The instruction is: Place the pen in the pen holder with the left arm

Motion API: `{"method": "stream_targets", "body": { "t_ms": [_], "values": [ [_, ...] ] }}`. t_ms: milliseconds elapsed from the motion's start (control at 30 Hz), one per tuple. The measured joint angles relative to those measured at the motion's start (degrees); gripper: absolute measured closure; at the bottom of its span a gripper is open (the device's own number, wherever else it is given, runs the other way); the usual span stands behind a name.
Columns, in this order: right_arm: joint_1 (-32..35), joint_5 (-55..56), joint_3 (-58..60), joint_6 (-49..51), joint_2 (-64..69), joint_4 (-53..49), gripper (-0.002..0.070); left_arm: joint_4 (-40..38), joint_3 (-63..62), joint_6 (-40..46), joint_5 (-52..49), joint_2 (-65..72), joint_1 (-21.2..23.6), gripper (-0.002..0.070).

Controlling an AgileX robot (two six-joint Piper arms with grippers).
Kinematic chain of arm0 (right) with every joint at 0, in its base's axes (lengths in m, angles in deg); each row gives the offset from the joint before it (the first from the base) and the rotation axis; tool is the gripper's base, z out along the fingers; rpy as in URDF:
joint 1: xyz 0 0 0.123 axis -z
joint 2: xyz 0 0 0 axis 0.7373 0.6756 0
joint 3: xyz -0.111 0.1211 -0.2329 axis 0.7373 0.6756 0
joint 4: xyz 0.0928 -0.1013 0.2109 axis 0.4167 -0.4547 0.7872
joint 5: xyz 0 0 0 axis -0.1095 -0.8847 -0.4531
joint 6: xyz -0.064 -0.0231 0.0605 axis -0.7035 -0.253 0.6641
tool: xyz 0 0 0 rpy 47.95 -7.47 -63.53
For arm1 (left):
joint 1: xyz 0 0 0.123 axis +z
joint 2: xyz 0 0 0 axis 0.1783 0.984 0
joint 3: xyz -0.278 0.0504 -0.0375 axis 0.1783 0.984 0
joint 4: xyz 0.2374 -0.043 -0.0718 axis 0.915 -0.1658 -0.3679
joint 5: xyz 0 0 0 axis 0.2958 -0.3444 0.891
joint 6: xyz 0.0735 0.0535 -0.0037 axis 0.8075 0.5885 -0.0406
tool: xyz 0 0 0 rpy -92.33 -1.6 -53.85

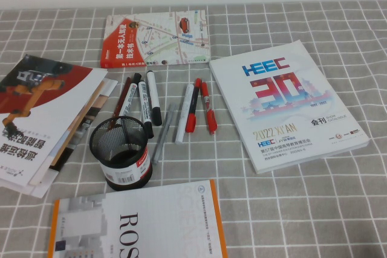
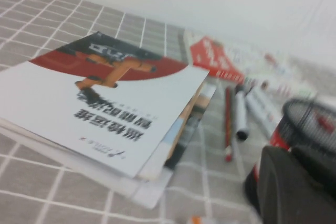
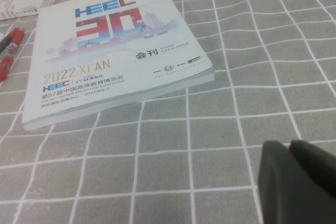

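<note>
The thin dark-red pen (image 1: 121, 101) lies on the checked cloth just behind the black mesh pen holder (image 1: 120, 152), its near end by the holder's rim. In the left wrist view the pen (image 2: 228, 124) lies flat beside a white marker, with the holder (image 2: 310, 119) close by. My left gripper (image 2: 291, 153) is low, still away from the holder, with its fingers together and empty. My right gripper (image 3: 290, 144) is shut and empty over bare cloth near the HEEC catalogue (image 3: 115, 51). Only the tip of my right gripper shows in the high view.
White black-capped markers (image 1: 145, 98), a grey pen (image 1: 162, 134) and red-capped pens (image 1: 199, 107) lie behind the holder. A brochure stack (image 1: 42, 119) is at the left, a map book (image 1: 157, 37) at the back, the catalogue (image 1: 284, 104) at the right, and an orange-edged book (image 1: 139, 228) at the front.
</note>
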Motion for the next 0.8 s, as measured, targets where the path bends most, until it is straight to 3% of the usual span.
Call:
{"method": "stream_targets", "body": {
  "t_ms": [200, 467, 600, 800],
  "values": [
    [0.0, 0.0, 0.0, 0.0, 0.0, 0.0, 0.0692, 0.2, 0.0, -12.5, 4.4, 0.0, 0.0, 0.0677],
    [0.0, 0.0, 0.0, 0.0, 0.0, 0.0, 0.0692, 0.6, 0.0, -13.2, 5.5, 0.0, 0.0, 0.0677],
    [0.0, 0.0, 0.0, 0.0, 0.0, 0.0, 0.0692, -0.3, -2.8, -14.3, 0.1, 2.0, 0.0, 0.0677],
    [0.0, 0.0, 0.0, 0.0, 0.0, 0.0, 0.0692, -0.4, -16.8, -13.5, -10.1, 17.1, 0.0, 0.0677]
  ]
}}
